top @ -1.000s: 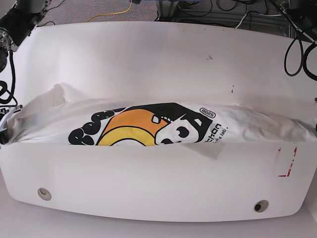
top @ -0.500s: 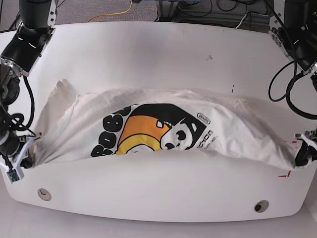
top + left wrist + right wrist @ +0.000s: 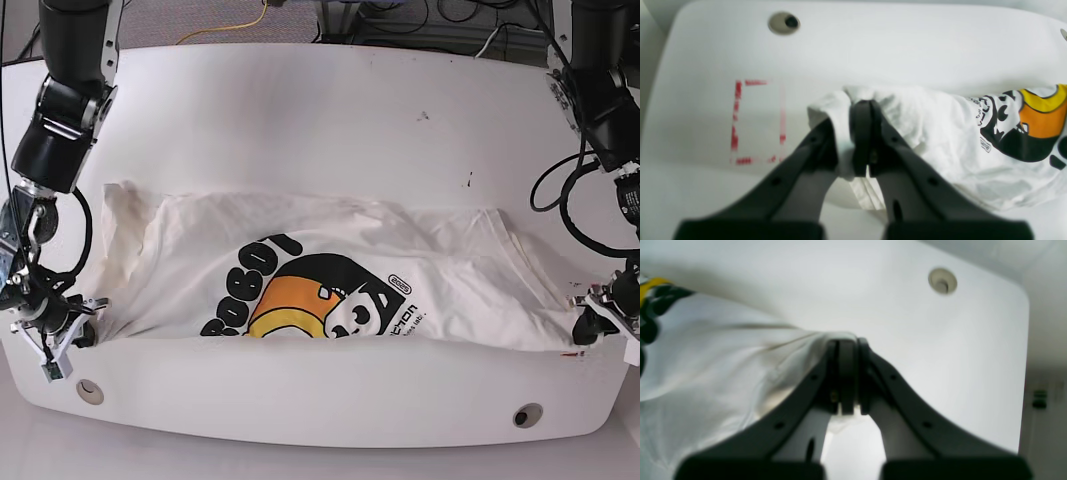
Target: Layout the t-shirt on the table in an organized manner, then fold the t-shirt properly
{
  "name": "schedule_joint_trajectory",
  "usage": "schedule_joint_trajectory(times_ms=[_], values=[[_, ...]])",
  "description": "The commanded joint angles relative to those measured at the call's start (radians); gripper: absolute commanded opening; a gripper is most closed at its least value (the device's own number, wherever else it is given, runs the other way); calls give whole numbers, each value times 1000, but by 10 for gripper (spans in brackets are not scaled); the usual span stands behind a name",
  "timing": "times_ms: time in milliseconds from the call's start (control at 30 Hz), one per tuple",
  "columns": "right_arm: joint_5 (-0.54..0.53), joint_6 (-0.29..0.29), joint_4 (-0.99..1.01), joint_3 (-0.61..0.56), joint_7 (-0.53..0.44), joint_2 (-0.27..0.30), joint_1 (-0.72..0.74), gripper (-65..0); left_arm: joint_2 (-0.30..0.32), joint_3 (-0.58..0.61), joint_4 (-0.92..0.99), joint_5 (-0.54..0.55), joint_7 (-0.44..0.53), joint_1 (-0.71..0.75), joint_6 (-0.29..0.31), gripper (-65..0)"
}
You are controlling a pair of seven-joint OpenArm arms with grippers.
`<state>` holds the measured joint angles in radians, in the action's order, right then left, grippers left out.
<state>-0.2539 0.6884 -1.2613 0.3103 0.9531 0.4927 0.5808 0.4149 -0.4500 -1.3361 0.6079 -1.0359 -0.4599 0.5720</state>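
White glossy counter (image 3: 330, 110) fills the base view, with rounded corners. Its near edge carries two round holes, one near the left corner (image 3: 89, 390) and one near the right corner (image 3: 526, 415). A few dark specks mark the far right part of the surface.

White cotton t-shirt (image 3: 300, 260) is held up by both grippers over the near half of the counter, stretched from left to right. Its near hem runs almost straight from one side to the other, just short of the two holes. The far part of the cloth is wrinkled and bunched, with a loose fold at the far left. An orange, yellow and black cartoon print (image 3: 320, 305) with black lettering sits near the middle of the near hem.

Right gripper (image 3: 62, 335) is at the left end of the hem. In the right wrist view its jaws are pressed together on a pinch of white cloth (image 3: 843, 373).

Left gripper (image 3: 597, 318) is at the right end of the hem. In the left wrist view its jaws are clamped on a gathered corner of the shirt (image 3: 853, 133).

Red tape marks (image 3: 756, 123) form a broken square on the counter just beside the left gripper.
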Motion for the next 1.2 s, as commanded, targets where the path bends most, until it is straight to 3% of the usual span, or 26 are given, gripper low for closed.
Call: schedule_joint_trajectory(times_ms=[0, 233, 600, 767, 900, 1167], values=[[-5, 10, 105, -32, -96, 24, 92, -650, 60, -7, 31, 20, 84, -32, -4, -650], [44, 10, 272, -82, -243, 22, 176, -634, 109, -8, 102, 22, 108, -30, -4, -650], [63, 10, 495, -158, -377, -2, 314, -636, 135, -11, 105, 22, 108, -29, -2, -650], [55, 10, 493, -158, -354, 1, 331, -644, 146, -11, 56, 27, 104, -29, -2, -650], [49, 10, 409, -153, -279, 31, 333, -650, 146, -11, -10, 27, 78, -29, 4, -650], [-135, 10, 2, -153, -75, 90, 198, -650, 147, -11, -265, 27, -17, -55, 113, -650]])
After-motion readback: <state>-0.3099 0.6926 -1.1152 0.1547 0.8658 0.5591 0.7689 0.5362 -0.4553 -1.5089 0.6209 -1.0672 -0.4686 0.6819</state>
